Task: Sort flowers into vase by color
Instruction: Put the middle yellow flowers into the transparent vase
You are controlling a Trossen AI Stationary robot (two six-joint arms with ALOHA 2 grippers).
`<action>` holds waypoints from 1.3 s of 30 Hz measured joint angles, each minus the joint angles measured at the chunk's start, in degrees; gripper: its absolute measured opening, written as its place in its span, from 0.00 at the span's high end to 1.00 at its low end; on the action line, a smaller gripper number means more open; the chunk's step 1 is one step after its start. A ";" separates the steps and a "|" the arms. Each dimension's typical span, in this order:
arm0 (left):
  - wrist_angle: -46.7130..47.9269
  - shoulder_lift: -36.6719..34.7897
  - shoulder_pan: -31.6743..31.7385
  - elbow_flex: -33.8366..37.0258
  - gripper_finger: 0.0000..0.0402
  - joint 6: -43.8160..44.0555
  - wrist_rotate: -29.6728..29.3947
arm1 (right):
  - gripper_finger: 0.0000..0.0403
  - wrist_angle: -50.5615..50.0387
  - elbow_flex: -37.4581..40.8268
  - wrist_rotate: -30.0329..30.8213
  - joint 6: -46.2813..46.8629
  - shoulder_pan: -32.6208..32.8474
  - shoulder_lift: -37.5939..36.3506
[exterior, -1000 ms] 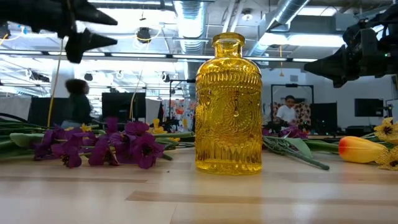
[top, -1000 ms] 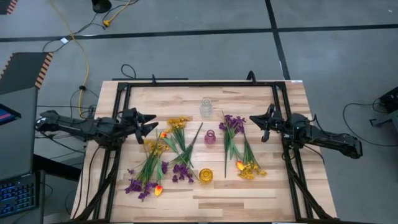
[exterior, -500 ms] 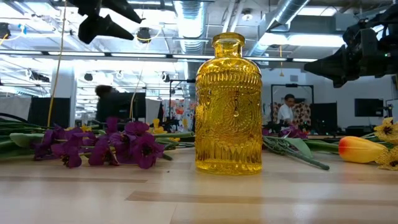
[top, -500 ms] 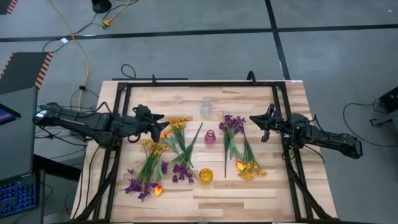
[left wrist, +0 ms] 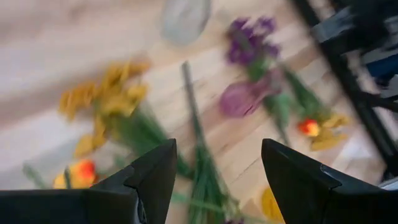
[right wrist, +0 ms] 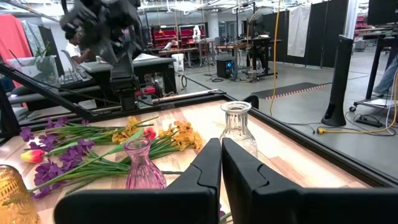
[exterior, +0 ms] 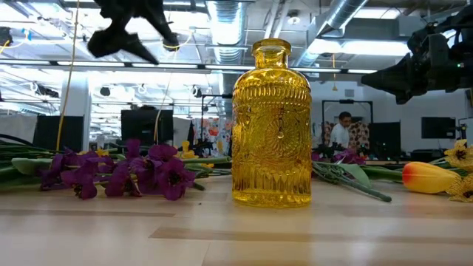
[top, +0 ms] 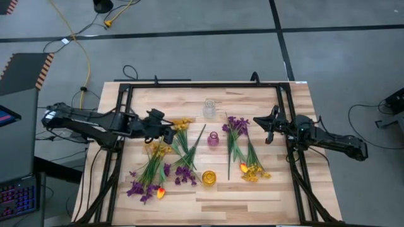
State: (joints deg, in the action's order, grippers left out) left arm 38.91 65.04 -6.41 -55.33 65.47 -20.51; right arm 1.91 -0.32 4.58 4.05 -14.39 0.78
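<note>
Left gripper (top: 169, 132) hovered open over the yellow clustered flowers (top: 181, 124), nothing held. Right gripper (top: 267, 129) waited shut, empty. Next: lower, pinch a stem.

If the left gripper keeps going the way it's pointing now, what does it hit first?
Probably the yellow clustered flowers: the open left gripper points right across the table, tilted down toward them. Its height above them is unclear.

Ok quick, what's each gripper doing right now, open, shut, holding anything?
Left gripper: open, empty, above the flowers.
Right gripper: shut, holding nothing.
</note>
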 joint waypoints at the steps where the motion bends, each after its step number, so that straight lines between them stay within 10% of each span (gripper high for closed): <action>1: 0.80 0.71 0.49 0.00 0.44 1.33 1.06 | 0.89 0.00 0.00 0.00 0.00 0.00 0.02; 39: -7.42 29.87 12.47 0.00 0.44 11.35 16.26 | 0.89 0.02 0.01 0.00 0.00 0.00 0.00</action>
State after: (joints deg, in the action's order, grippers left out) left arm 31.48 94.92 6.06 -55.33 76.82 -4.25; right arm 1.93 -0.31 4.58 4.05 -14.39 0.78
